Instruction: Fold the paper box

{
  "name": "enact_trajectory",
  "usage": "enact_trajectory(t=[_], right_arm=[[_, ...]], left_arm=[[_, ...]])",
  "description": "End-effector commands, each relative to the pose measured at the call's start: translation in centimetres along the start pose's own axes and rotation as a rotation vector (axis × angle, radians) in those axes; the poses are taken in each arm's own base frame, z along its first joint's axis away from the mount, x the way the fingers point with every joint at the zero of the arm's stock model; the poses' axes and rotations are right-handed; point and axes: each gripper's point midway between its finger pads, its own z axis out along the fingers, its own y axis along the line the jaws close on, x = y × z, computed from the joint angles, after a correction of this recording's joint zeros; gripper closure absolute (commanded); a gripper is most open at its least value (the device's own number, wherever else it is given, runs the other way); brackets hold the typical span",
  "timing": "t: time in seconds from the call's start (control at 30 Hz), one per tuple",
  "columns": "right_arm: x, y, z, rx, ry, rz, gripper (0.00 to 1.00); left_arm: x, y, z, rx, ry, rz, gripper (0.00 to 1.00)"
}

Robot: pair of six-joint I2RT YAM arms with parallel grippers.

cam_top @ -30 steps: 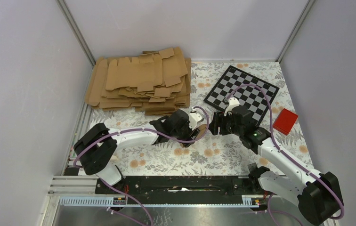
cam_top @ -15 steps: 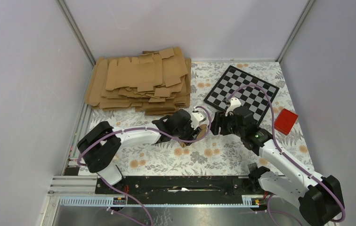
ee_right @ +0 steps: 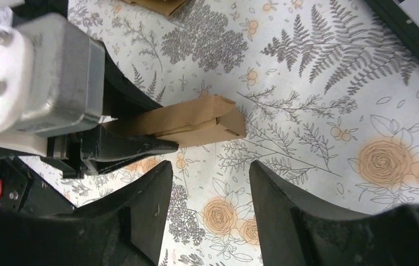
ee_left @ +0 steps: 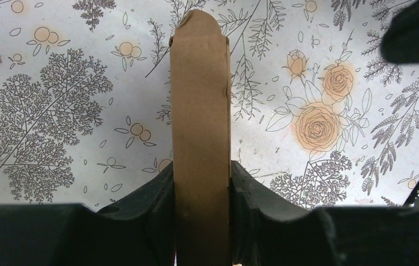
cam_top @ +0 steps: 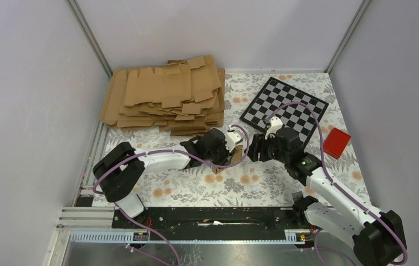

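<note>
From above, my left gripper (cam_top: 233, 152) and my right gripper (cam_top: 254, 149) meet nose to nose in the middle of the flowered table (cam_top: 262, 185), with the paper box (cam_top: 240, 151) a small brown sliver between them. The pile of flat cardboard (cam_top: 163, 97) lies well behind on the left, the checkerboard (cam_top: 285, 108) behind on the right, and the red block (cam_top: 336, 142) off to the right. Through my left wrist camera, my left fingers (ee_left: 152, 202) press against both long sides of the box (ee_left: 202, 122), which stands out straight ahead of them, narrow face up, its rounded flap at the far end. Through my right wrist camera, my right fingers (ee_right: 290, 205) stand wide apart with only tablecloth between them. The box (ee_right: 196, 119) lies just beyond their tips, held in my left fingers (ee_right: 135, 147).
</note>
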Motion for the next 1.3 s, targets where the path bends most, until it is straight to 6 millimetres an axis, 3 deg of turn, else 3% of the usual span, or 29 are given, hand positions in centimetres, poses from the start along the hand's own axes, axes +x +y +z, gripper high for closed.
enact_trajectory(t=[0.0, 0.17, 0.4, 0.6, 0.77, 1.27], right_arm=[[0.9, 1.0, 0.4, -0.097, -0.001, -0.040, 0.40], [1.4, 1.1, 1.3, -0.149, -0.051, -0.106, 0.42], [0.2, 0.0, 0.5, -0.130, -0.276, -0.234, 0.48], [0.4, -0.7, 0.4, -0.100, -0.253, -0.343, 0.49], [0.9, -1.1, 0.5, -0.098, -0.247, -0.438, 0.59], [1.6, 0.1, 0.9, -0.186, -0.211, -0.497, 0.63]], left_arm=[[-1.8, -0.5, 0.1, 0.023, -0.066, 0.027, 0.67], [-1.4, -0.6, 0.0, 0.032, -0.056, 0.042, 0.73], [-1.3, -1.7, -0.2, 0.096, -0.038, 0.041, 0.73], [-1.2, -3.1, -0.6, 0.182, -0.012, 0.030, 0.74], [-1.6, -3.4, -1.2, 0.196, -0.032, 0.030, 0.74], [-2.5, -3.9, -2.5, 0.219, -0.080, 0.040, 0.74]])
